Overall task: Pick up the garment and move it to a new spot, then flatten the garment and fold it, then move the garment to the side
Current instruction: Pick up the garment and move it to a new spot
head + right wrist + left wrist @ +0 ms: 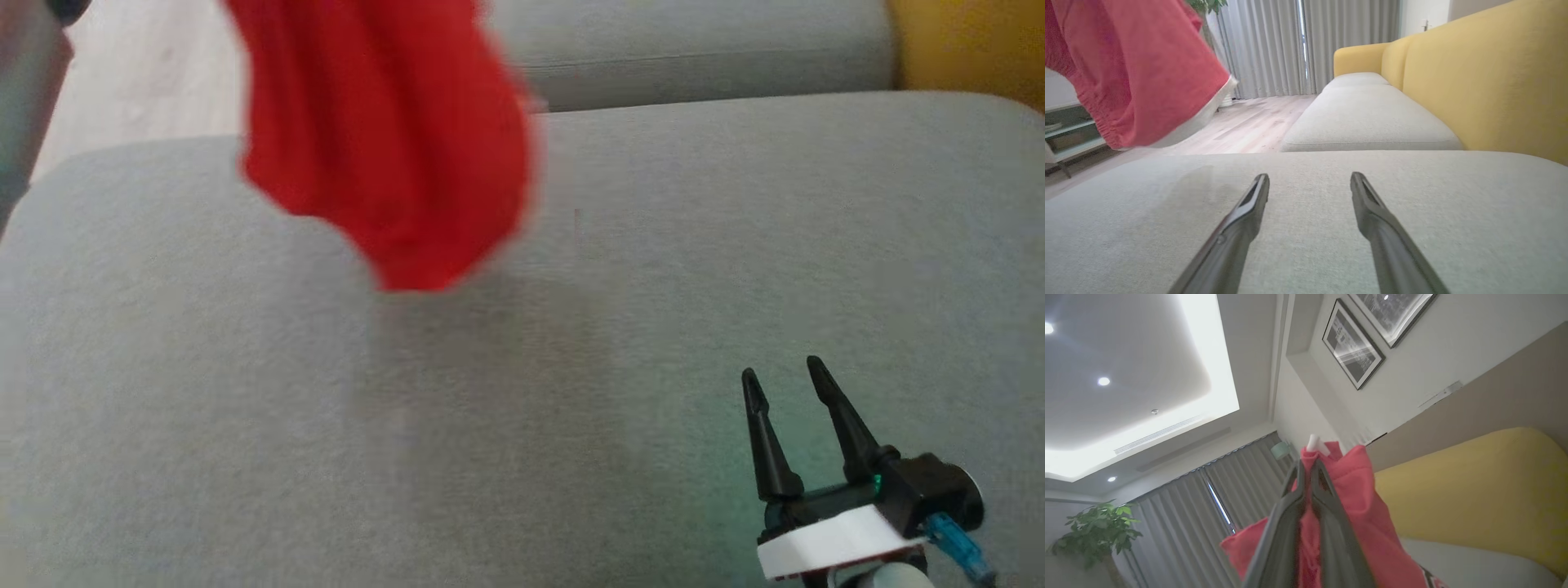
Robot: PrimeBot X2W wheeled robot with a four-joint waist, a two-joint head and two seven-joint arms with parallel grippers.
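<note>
The garment (384, 139) is red cloth hanging in the air above the grey sofa cushion (522, 392), its lower end free of the seat and blurred. In the left wrist view my left gripper (1308, 461) points up toward the ceiling, shut on a bunch of the garment (1359, 498), with a white tag sticking out past the fingertips. My right gripper (784, 371) is low at the front right of the cushion, open, nothing between its fingers (1249, 204). From the right wrist view the garment (1135, 69) hangs at the upper left, a pale edge showing.
A second grey seat cushion (1367, 118) lies beyond, with the yellow sofa back (1486, 73) along the right. Wooden floor (1249, 126), grey curtains (1274, 45), a potted plant (1096, 533) and a low shelf (1065, 134) stand to the left.
</note>
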